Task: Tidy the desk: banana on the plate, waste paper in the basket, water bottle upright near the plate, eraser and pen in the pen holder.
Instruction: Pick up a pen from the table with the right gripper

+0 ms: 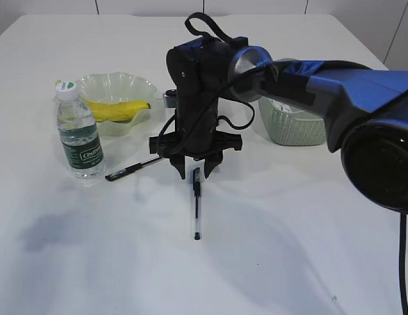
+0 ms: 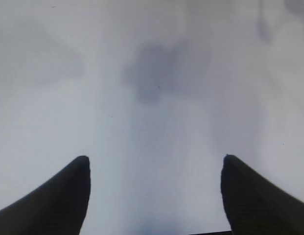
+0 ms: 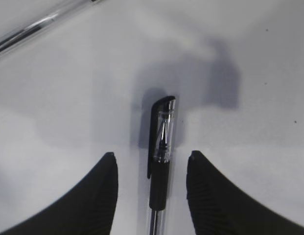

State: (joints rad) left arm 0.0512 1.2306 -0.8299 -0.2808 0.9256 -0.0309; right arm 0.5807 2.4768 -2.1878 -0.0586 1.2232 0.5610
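Pen lies between right gripper fingers, apart, ungripped; off-centre closing could roll it away.

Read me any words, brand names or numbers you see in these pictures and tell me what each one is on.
White lettering on the water bottle's dark green label: a brand mark, too small and blurred to read for sure.
Smaller print beneath it on the label: unreadable.
Pen between the end effector's fingers, second pen, basket, plate: no text visible.
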